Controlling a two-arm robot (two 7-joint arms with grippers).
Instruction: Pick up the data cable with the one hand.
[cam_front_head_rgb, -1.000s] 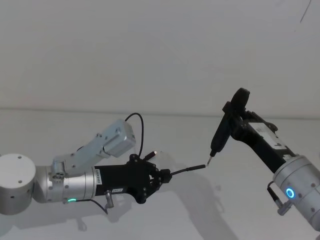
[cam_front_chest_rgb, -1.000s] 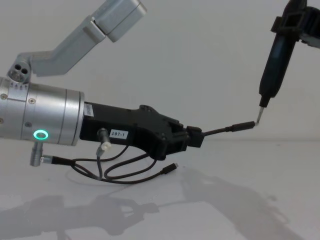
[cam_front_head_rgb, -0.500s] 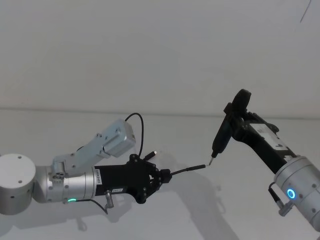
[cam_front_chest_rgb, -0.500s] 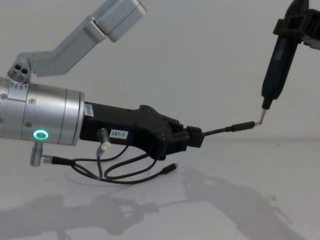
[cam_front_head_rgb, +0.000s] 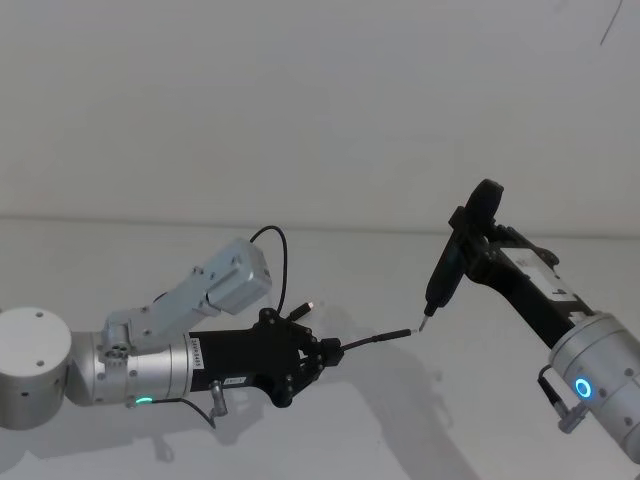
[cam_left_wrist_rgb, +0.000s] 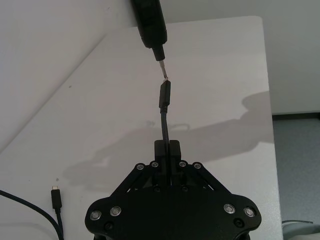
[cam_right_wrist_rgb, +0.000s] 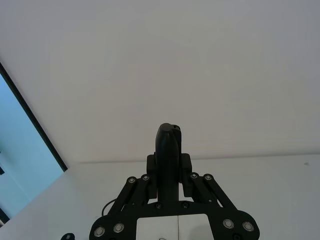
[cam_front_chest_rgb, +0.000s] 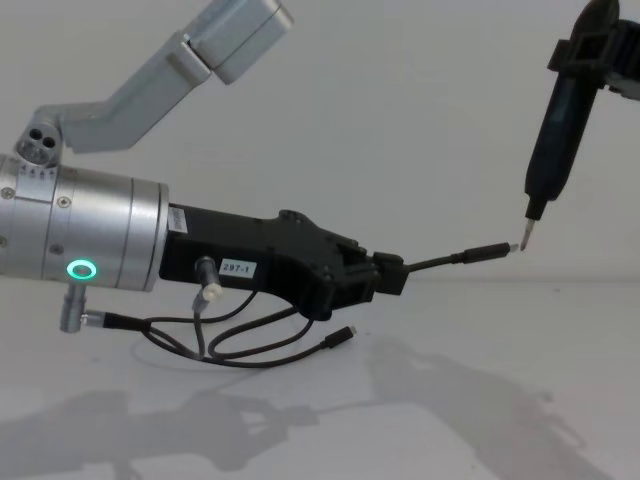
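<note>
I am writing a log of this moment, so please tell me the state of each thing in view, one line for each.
Left gripper: shut on the data cable, raised above the table.
Data cable: one plug held out in the air, the rest trailing to the table.
Right gripper: shut on the pen-like tool.
Pen-like tool: tip at the cable's plug.

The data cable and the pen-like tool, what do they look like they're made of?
Data cable: probably matte black rubbery sheath, a small shiny metal tip on each plug. Pen-like tool: apparently matte black plastic barrel with a pale metal point. Left gripper clamps the cable.

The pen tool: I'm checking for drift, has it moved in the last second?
Yes: the pen tool moved slightly right and down, in the chest view.
</note>
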